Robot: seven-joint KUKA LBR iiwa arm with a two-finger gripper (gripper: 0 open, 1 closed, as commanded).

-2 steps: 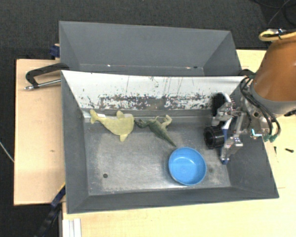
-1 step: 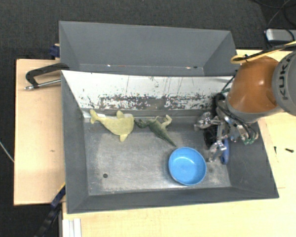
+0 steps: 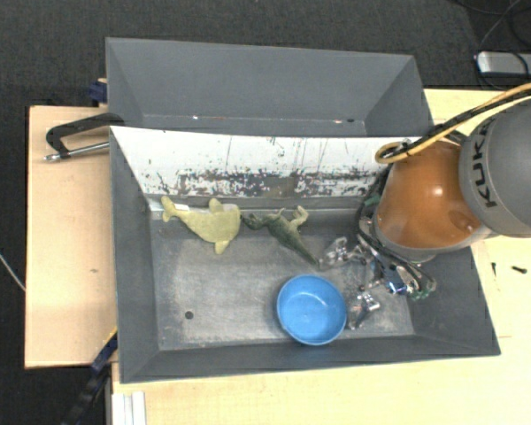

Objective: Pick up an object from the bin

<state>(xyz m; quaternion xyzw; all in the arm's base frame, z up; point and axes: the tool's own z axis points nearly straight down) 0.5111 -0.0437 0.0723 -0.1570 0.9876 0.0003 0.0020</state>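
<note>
My gripper (image 3: pixel 365 301) hangs low over the bin's right part, under the orange cover, with its metal tips just right of a blue round bowl (image 3: pixel 311 309) that lies near the front wall. Nothing shows between the fingers. A dark green toy dinosaur (image 3: pixel 286 227) lies behind the bowl, close to the back wall and left of the gripper. A pale yellow toy animal (image 3: pixel 208 221) lies further left along the same wall.
The arm comes in from the right and covers the bin's right side. The bin's left and front-left floor is bare grey metal. Steep walls ring the floor.
</note>
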